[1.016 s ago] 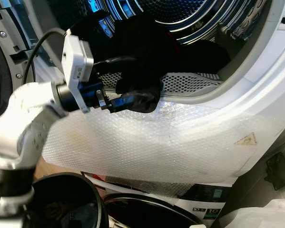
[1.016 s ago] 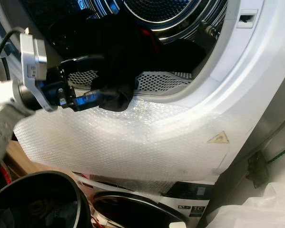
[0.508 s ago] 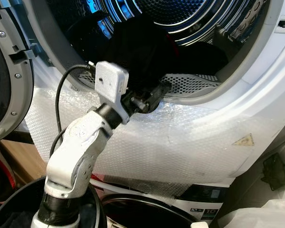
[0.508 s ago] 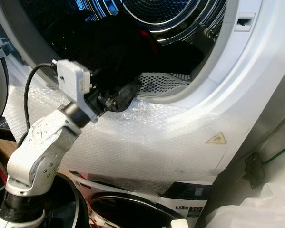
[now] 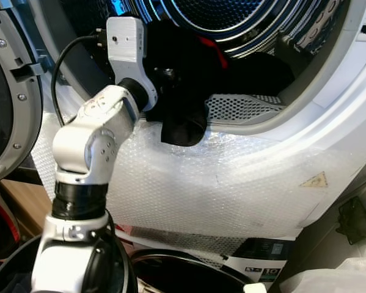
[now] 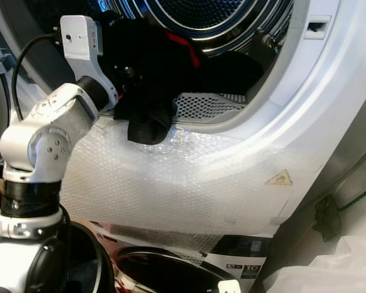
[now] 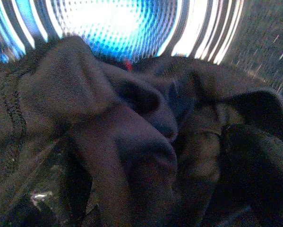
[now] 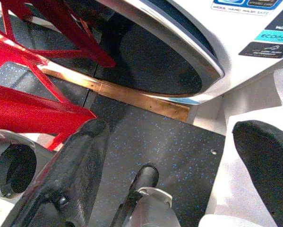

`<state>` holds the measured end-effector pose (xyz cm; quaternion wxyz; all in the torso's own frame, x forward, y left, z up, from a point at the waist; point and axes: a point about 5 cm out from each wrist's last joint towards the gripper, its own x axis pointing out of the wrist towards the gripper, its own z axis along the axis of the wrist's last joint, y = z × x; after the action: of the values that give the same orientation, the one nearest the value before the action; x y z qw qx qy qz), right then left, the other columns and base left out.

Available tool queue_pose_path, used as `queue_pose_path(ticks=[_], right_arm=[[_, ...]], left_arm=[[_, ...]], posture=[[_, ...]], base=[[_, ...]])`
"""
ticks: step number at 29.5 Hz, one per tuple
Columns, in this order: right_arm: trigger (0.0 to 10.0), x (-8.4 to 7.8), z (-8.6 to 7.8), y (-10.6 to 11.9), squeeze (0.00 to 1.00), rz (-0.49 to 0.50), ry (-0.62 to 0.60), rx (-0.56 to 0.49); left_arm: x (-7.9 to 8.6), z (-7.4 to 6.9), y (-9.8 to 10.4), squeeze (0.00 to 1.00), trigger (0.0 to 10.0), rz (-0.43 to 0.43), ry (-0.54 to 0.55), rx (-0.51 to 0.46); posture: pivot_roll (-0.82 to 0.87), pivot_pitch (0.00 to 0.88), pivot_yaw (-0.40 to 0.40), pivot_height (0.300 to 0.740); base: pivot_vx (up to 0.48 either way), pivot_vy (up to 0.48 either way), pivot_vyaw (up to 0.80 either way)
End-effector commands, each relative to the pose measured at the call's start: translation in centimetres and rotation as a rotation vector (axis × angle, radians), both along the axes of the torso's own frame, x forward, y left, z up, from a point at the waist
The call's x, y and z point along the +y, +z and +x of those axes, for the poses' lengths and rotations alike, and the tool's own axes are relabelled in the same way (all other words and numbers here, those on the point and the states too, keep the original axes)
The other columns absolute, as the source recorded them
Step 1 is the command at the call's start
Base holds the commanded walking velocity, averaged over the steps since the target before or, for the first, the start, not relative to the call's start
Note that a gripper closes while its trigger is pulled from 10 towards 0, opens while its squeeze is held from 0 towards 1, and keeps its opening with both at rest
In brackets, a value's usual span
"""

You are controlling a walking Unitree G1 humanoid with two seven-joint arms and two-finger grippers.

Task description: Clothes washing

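Left wrist view – dark clothes [image 7: 127,142] bunched right against left claw [image 5: 164,76].

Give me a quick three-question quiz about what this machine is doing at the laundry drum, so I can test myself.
1. True or false: the left tool is reaching into the open drum among the dark clothes.
2. What hangs over the drum's lip onto the bubble wrap?
A. a white towel
B. a dark garment
C. a red sock
3. Fill in: the right tool hangs low, over the speckled dark ____.

Key:
1. True
2. B: the dark garment droops over the lip.
3. floor
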<state>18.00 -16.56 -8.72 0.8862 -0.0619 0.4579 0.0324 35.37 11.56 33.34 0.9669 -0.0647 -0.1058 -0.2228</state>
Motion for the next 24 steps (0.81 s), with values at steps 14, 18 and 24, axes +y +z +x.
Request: queue_pose_path(ticks=[14, 18, 24], right_arm=[[10.0, 0.2, -1.4, -0.6, 0.0, 0.002, 0.028, 0.047], [10.0, -0.1, -1.8, -0.8, 0.0, -0.001, 0.023, 0.05], [10.0, -0.6, -2.8, -1.1, 0.0, -0.005, 0.009, 0.061]], left_arm=[[-1.8, 4.8, 1.1, 0.0, 10.0, 0.088, -0.234, -0.005], [-3.5, 5.3, 3.6, 0.0, 10.0, -0.066, -0.314, -0.101], [-4.9, 5.3, 5.8, 0.0, 10.0, -0.258, -0.304, -0.151]], posture=[[0.11, 0.0, 0.099, 0.74], [0.06, 0.0, 0.109, 0.74], [0.02, 0.0, 0.111, 0.74]], base=[[0.0, 0.0, 0.0], [0.0, 0.0, 0.0], [0.0, 0.0, 0.0]])
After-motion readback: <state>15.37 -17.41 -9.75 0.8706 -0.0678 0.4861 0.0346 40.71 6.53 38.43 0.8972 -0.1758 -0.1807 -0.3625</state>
